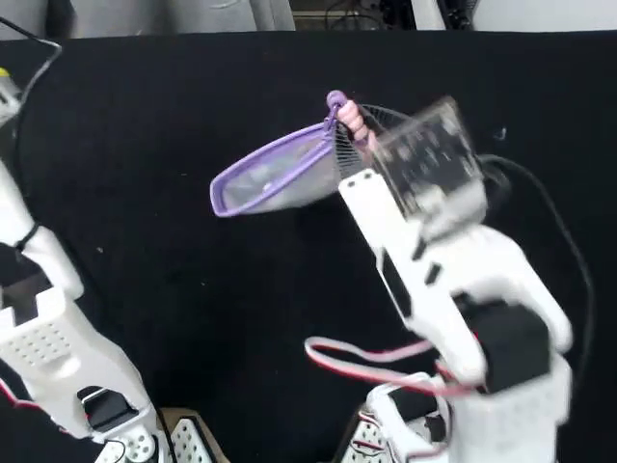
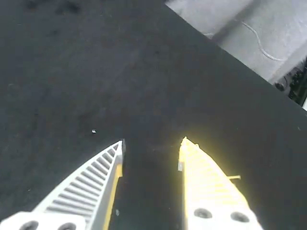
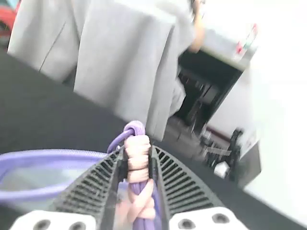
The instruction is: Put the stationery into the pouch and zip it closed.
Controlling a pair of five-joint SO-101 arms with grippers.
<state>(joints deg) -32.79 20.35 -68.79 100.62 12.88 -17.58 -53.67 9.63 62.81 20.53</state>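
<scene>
Two tools in play. My right tool (image 3: 137, 150) clenched on braided pink-and-purple pull cord (image 3: 135, 132) at end of purple-edged pouch (image 1: 275, 178). Pouch stretches sideways from that grip over far middle of black bench (image 1: 145, 116); cannot tell if it touches. My left tool (image 2: 151, 143) released, jaws spread, over bare bench, well apart from pouch. Judgement: pouch light, soft, floppy, likely to swing and fold; cord slim, may slip. Better second hold on stiffer purple rim, opposite cord.
</scene>
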